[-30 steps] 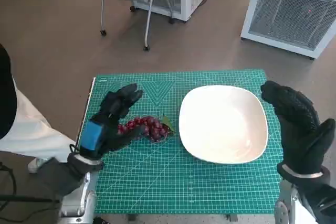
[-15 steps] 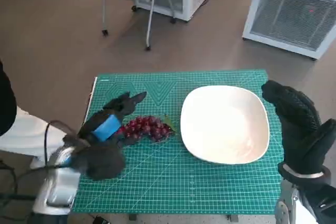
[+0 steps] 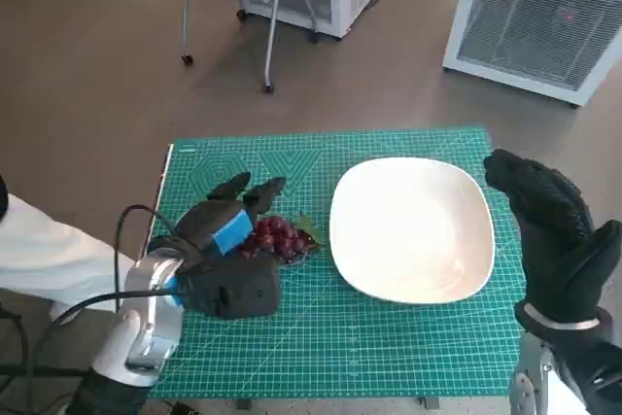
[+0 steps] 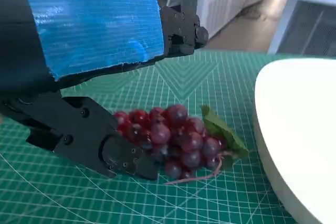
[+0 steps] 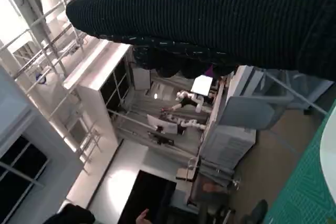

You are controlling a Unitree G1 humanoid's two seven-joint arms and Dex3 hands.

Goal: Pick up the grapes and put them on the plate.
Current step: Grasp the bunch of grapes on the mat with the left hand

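A bunch of dark red grapes (image 3: 283,238) with a green leaf lies on the green cutting mat (image 3: 321,337), just left of the white plate (image 3: 413,230). My left hand (image 3: 229,230) hovers over the bunch's left end, fingers spread and holding nothing. In the left wrist view the grapes (image 4: 176,139) sit between the upper fingers (image 4: 181,24) and a lower finger (image 4: 100,142) that touches the bunch's side. The plate (image 4: 294,129) is bare. My right hand (image 3: 552,230) stands raised and open beside the plate's right edge, and its glove (image 5: 210,14) covers the top of the right wrist view.
A black cable (image 3: 136,230) loops from my left forearm. A person in white (image 3: 39,245) is at the mat's left. Chair legs (image 3: 225,17) and white units (image 3: 539,17) stand on the floor beyond the table.
My left forearm has swung in and the hand has moved right, now over the left end of the grapes. The right hand and the plate have stayed put.
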